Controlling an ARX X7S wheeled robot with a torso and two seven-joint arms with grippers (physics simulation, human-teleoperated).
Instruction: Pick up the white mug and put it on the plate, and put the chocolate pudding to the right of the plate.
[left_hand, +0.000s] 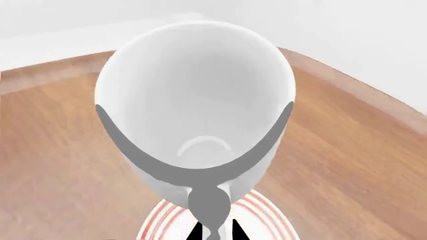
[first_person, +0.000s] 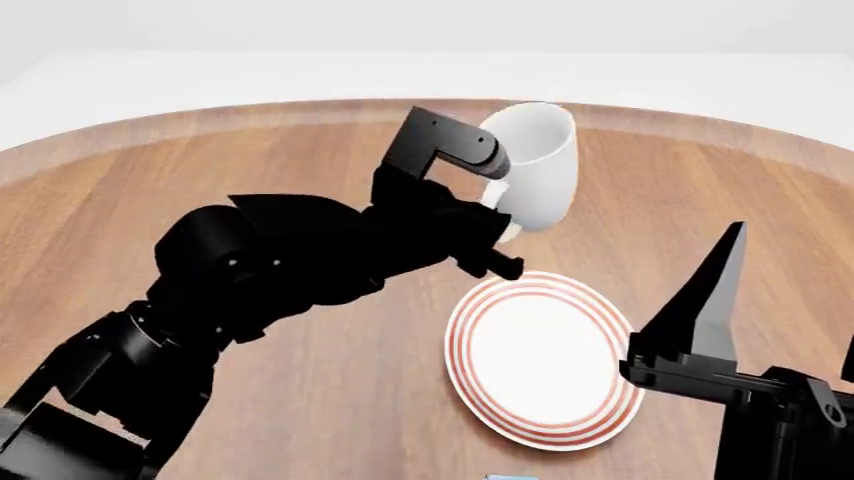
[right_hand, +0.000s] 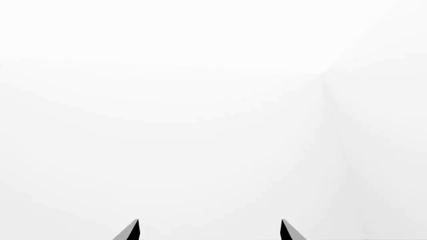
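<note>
At the near edge of the head view, a sliver of light blue (first_person: 505, 477) peeks in just below the plate, too little of it showing to name. Far left and near, the black, blocky left arm (first_person: 254, 290) reaches across a round wooden table (first_person: 160, 170) with warm brown grain and a paler rounded rim; beyond it the floor and walls are plain white.

The left gripper (first_person: 501, 215) is clamped on the white mug (first_person: 537, 165), holding it in the air, tilted, above the far left edge of the plate (first_person: 545, 358). The mug is smooth, glossy ceramic with a plain rounded wall. In the left wrist view its open mouth (left_hand: 195, 95) faces the camera, its shaded outer wall curving below its near rim, and red rings of the plate (left_hand: 263, 212) show just behind it.

The plate lies flat on the table to the right of centre, round and white with concentric red rings near its rim.

Near right, the right gripper (first_person: 727, 300) is raised well off the table, one pointed black finger upright. The right wrist view shows its two fingertips (right_hand: 132, 231) spread apart with nothing between them, facing blank white wall.
</note>
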